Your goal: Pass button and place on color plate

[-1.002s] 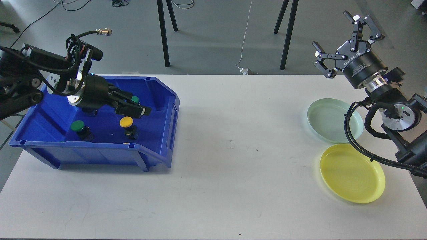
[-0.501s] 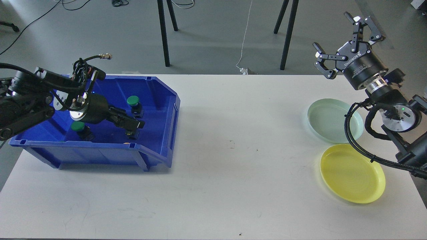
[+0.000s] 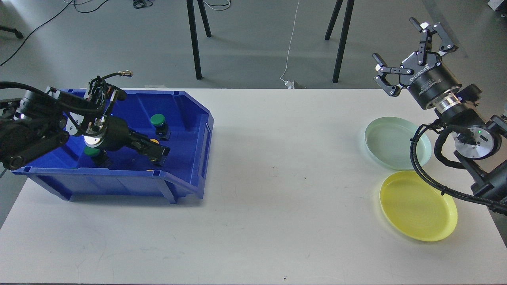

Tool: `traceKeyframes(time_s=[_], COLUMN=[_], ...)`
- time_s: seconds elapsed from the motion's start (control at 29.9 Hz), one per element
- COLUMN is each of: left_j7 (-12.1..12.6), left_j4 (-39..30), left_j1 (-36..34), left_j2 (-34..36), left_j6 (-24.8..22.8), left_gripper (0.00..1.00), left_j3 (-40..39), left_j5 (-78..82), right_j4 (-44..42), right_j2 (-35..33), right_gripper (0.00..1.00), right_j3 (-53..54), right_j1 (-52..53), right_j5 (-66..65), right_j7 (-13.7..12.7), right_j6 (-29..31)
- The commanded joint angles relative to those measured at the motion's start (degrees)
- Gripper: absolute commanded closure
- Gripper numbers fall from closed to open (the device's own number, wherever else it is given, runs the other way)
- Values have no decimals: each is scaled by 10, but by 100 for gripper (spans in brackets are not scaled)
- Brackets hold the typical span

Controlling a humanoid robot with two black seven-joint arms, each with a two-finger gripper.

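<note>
Altogether two plates (image 3: 397, 147), one bin (image 3: 119, 174).

Legible text, one item: brand "ROBOTIQ", white lettering on black body of right gripper (image 3: 412, 49), above the pale green plate (image 3: 390, 144).

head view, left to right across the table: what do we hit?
Blue bin with left gripper and green button inside → bare white table → pale green plate → yellow plate; right gripper raised above.
</note>
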Motion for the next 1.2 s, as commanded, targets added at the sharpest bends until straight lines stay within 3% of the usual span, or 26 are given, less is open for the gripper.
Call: traceKeyframes(time_s=[0.0, 0.13, 0.3, 0.37, 0.4, 0.47, 0.5, 0.77, 0.97, 1.04, 1.17], left_j7=[0, 0, 0, 0, 0, 0, 0, 0, 0, 0, 0], left_j4=[14, 16, 24, 24, 24, 24, 24, 10, -72, -81, -79], left_j1=[3, 14, 25, 25, 25, 25, 24, -14, -32, -19, 31], left_j2=[-12, -13, -13, -13, -13, -13, -13, 20, 82, 69, -11], left_j6=[0, 0, 0, 0, 0, 0, 0, 0, 0, 0, 0], left_gripper=[14, 35, 49, 68, 72, 92, 95, 97, 97, 96, 96], left_j3=[0, 1, 1, 0, 0, 0, -2, -45, -269, -332, -375], left_j5=[0, 1, 0, 0, 0, 0, 0, -11, -154, -241, -377], right_j4=[0, 0, 0, 0, 0, 0, 0, 2, 17, 39, 90], right_j2=[-1, 0, -1, -1, -1, -1, 0, -3, -7, -15, -55], right_gripper=[0, 0, 0, 0, 0, 0, 0, 0, 1, 1, 1], right_j3=[0, 7, 7, 8, 8, 8, 8, 15, 47, 57, 51], right_j1=[-1, -8, -11, -12, -13, -14, -14, -24, -25, -27, -27], right_j5=[0, 0, 0, 0, 0, 0, -1, 0, 0, -1, -20], right_j7=[0, 0, 0, 0, 1, 0, 0, 1, 2, 5, 29], right_j6=[0, 0, 0, 0, 0, 0, 0, 0, 0, 0, 0])
